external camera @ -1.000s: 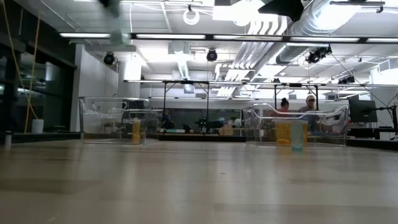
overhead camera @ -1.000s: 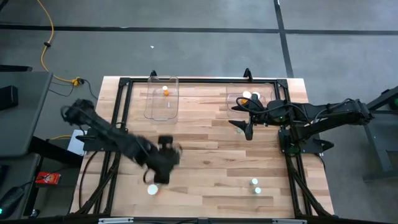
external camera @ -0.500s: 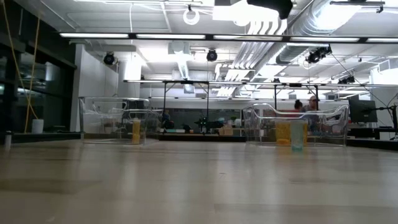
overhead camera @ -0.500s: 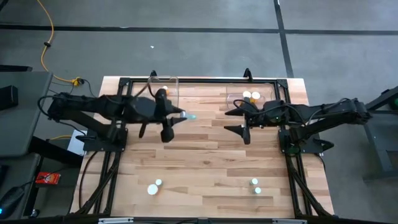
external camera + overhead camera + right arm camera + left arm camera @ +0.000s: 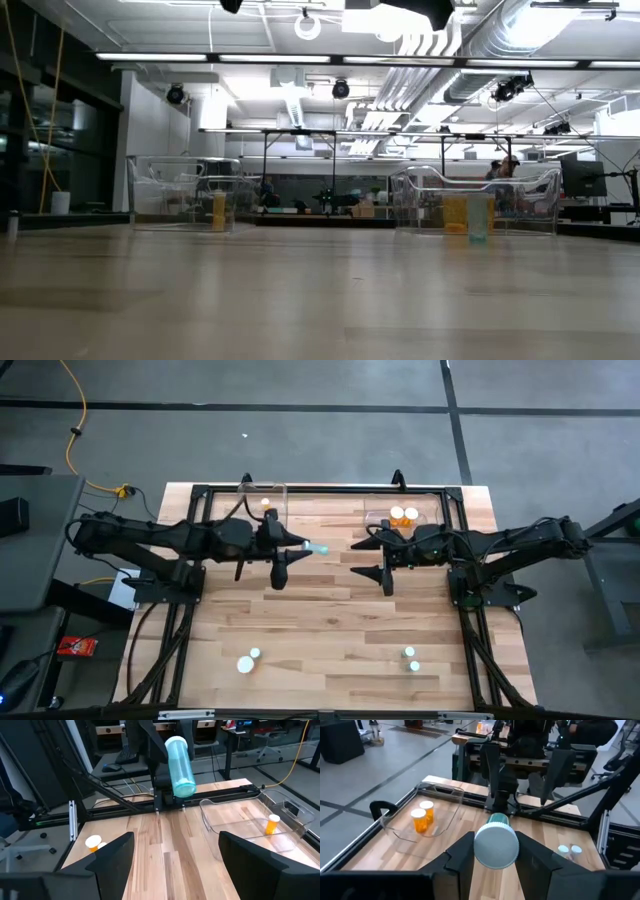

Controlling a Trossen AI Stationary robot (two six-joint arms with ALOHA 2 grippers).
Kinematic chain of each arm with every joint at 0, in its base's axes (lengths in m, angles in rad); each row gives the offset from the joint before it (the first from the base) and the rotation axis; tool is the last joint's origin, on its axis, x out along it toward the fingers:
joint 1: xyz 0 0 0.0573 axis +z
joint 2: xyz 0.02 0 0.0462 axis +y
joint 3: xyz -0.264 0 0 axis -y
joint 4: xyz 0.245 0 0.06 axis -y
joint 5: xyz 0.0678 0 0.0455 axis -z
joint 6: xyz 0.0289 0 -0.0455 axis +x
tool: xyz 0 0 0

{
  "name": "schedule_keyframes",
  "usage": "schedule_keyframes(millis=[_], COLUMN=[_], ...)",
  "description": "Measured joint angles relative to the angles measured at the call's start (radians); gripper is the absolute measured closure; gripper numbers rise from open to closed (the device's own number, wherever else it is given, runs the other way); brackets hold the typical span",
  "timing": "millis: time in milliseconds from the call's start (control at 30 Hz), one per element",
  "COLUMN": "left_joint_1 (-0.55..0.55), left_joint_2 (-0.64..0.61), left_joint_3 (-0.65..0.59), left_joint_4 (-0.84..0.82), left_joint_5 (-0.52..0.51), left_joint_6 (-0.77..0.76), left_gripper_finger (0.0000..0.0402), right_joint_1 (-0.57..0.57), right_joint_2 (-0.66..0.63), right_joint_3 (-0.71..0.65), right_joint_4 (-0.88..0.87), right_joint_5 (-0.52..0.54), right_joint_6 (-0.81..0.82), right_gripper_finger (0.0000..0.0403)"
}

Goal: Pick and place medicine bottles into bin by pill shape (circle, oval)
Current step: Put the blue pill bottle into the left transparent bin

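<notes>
My left gripper (image 5: 298, 549) hangs above the table's far middle, shut on a pale teal medicine bottle (image 5: 316, 548), which also shows in the left wrist view (image 5: 496, 845) and the right wrist view (image 5: 180, 764). My right gripper (image 5: 380, 555) faces it from the right, open and empty, a short gap away. One orange bottle (image 5: 265, 503) stands in the left clear bin (image 5: 262, 530). Two orange bottles (image 5: 404, 514) stand in the right clear bin (image 5: 378, 520). Two bottles (image 5: 249, 659) stand near left and two (image 5: 411, 658) near right on the table. My left gripper pinches the teal bottle's body (image 5: 485, 832) by its sides between its two fingers (image 5: 462, 855). The fingers come level from the table's left and the bottle lies along them. It is lifted clear and about level, its free end (image 5: 324, 548) pointing toward my right gripper.
A black frame (image 5: 320, 488) runs round the wooden table. The two bins stand at the far edge. In the low view both bins (image 5: 185, 195) (image 5: 475, 200) show, and people stand in the room behind.
My left gripper has gone from the near left bottles up and toward the table's far edge, then toward the right, and now holds the teal bottle level and clear of the table. My right gripper has shifted a little toward the left.
</notes>
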Motion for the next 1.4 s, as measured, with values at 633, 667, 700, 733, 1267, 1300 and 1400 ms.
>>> schedule_keyframes(millis=[633, 667, 700, 733, 1267, 1300, 1400], left_joint_1=[0.065, 0.093, 0.125, 0.16, 0.701, 0.71, 0.727], left_joint_2=[-0.017, -0.017, -0.016, -0.015, 0.135, 0.153, 0.217], left_joint_3=[0.14, 0.173, 0.203, 0.229, 0.038, 0.027, 0.013], left_joint_4=[-0.236, -0.315, -0.39, -0.46, -0.786, -0.776, -0.714], left_joint_5=[-0.124, -0.146, -0.157, -0.157, 0.175, 0.183, 0.185], left_joint_6=[0.16, 0.161, 0.16, 0.161, 0.379, 0.404, 0.47], left_gripper_finger=[0.0288, 0.0288, 0.0288, 0.0288, 0.0288, 0.0288, 0.0288], right_joint_1=[-0.001, -0.001, -0.001, -0.001, -0.001, -0.001, -0.001], right_joint_2=[-0.001, -0.001, -0.001, -0.001, -0.001, -0.001, -0.001], right_joint_3=[0.0, 0.0, 0.0, 0.0, 0.0, 0.0, 0.0], right_joint_4=[0.002, 0.002, 0.002, 0.002, -0.001, -0.002, -0.007], right_joint_5=[0.014, 0.021, 0.026, 0.032, 0.063, 0.063, 0.072], right_joint_6=[-0.044, -0.044, -0.044, -0.044, -0.009, -0.008, -0.008], right_gripper_finger=[0.0121, 0.0121, 0.0121, 0.0121, 0.0121, 0.0121, 0.0121])
